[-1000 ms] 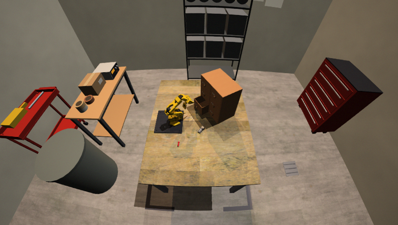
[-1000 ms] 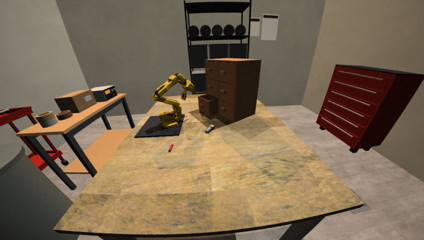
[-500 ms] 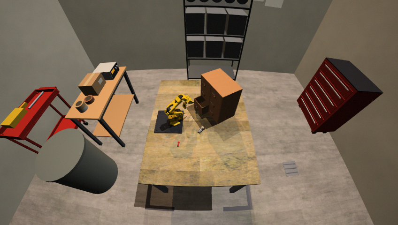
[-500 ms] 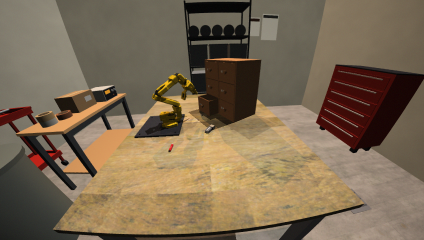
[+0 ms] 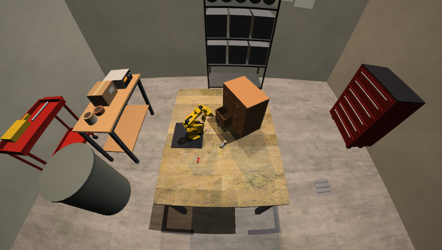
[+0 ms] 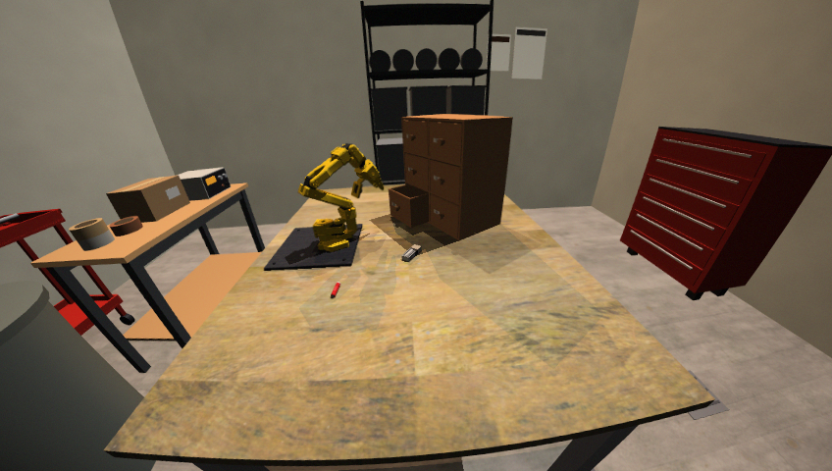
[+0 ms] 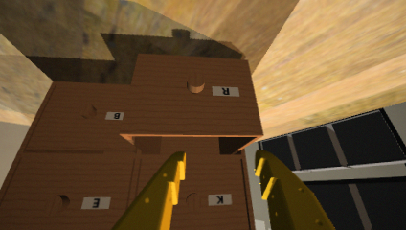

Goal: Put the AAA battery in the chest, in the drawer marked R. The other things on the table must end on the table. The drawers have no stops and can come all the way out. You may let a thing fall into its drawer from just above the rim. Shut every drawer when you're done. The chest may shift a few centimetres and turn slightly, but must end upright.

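Note:
The brown chest [image 5: 245, 105] stands upright at the back of the table. Its bottom drawer marked R [image 7: 191, 96] is pulled partly out; it also shows in the top and exterior views [image 5: 223, 116] [image 6: 408, 205]. My gripper [image 7: 220, 160] hovers a little above and in front of that drawer [image 6: 364, 185], fingers slightly apart with nothing between them. A small red cylinder, which looks like the AAA battery [image 5: 197, 159] [image 6: 335, 289], lies on the table in front of the arm's base.
A small grey and black block [image 5: 223, 144] lies on the table near the chest's front corner. Drawers B [image 7: 114, 115], E [image 7: 95, 203] and K [image 7: 219, 199] are shut. The arm stands on a black plate [image 5: 187, 139].

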{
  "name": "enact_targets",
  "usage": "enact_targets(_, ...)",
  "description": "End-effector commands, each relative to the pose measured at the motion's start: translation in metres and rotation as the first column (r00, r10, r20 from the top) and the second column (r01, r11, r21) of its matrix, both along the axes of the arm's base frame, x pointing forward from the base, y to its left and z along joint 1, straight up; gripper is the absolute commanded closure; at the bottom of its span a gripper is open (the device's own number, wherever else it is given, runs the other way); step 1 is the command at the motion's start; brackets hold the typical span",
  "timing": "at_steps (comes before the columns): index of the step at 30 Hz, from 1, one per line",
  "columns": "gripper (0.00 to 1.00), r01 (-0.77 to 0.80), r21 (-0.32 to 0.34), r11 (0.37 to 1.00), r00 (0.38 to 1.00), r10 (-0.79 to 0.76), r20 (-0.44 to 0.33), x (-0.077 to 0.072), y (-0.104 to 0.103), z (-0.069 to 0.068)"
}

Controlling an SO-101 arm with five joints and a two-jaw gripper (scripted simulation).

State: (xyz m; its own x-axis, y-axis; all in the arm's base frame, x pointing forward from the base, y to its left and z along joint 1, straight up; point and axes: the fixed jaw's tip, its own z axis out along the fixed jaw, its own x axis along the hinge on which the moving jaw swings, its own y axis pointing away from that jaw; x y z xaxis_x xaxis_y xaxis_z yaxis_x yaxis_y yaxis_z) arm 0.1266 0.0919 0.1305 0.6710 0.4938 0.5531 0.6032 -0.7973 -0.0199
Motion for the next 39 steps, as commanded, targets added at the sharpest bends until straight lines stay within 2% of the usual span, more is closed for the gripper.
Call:
enact_targets(1, 0.79, -0.002, -0.036, 0.999, 0.999, 0.0, -0.054, -0.0057, -0.003, -0.0082)
enact_targets(5, 0.79, -0.002, -0.036, 0.999, 0.999, 0.0, -0.054, -0.0057, -0.003, -0.0082)
enact_targets(12, 0.79, 0.152, 0.025, 0.988, 0.983, -0.148, -0.112, -0.0062, -0.0044, -0.0088)
enact_targets(20, 0.79, 0.325, 0.084, 0.942, 0.933, -0.306, -0.188, -0.0069, -0.0056, -0.0096)
enact_targets(22, 0.79, 0.325, 0.084, 0.942, 0.933, -0.306, -0.188, -0.0069, -0.0056, -0.0096)
enact_targets(29, 0.79, 0.471, 0.124, 0.873, 0.865, -0.43, -0.261, -0.0075, -0.0065, -0.0102)
enact_targets(37, 0.79, 0.624, 0.154, 0.766, 0.76, -0.55, -0.347, -0.0084, -0.0072, -0.0108)
enact_targets(39, 0.79, 0.624, 0.154, 0.766, 0.76, -0.55, -0.347, -0.0084, -0.0072, -0.0108)
